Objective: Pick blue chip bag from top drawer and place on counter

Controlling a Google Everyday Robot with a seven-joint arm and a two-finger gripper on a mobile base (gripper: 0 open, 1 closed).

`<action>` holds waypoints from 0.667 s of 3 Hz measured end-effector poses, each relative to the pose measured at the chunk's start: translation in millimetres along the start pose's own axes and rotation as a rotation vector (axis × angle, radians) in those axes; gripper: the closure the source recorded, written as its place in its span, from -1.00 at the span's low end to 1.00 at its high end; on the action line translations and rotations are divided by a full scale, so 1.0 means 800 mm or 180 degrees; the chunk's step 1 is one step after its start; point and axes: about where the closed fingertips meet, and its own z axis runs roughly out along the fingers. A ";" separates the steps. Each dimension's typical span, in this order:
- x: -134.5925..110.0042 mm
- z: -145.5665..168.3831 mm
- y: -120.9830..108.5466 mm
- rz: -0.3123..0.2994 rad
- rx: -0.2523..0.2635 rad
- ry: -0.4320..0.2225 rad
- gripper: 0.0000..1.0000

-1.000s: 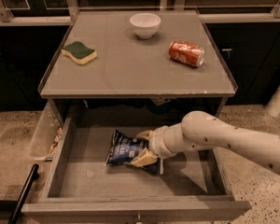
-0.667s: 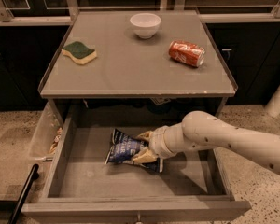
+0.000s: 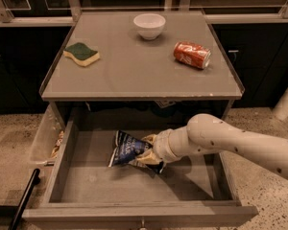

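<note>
— Where's the blue chip bag [image 3: 127, 150]?
— Inside the top drawer [image 3: 192, 188], nearer its back edge than its front; the gripper [image 3: 146, 150] is clamped on its right end, hiding that end.
— And the surface [image 3: 134, 75]?
— Red can [image 3: 192, 55] near its right edge. The arm [image 3: 240, 145] is cut off at right.

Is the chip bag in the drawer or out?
In. The blue chip bag is inside the top drawer, the gripper at its right end.
</note>
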 end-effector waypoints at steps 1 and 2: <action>-0.007 -0.017 0.006 0.0038 -0.0045 -0.0087 1.00; -0.031 -0.060 0.009 -0.0023 -0.0058 -0.0265 1.00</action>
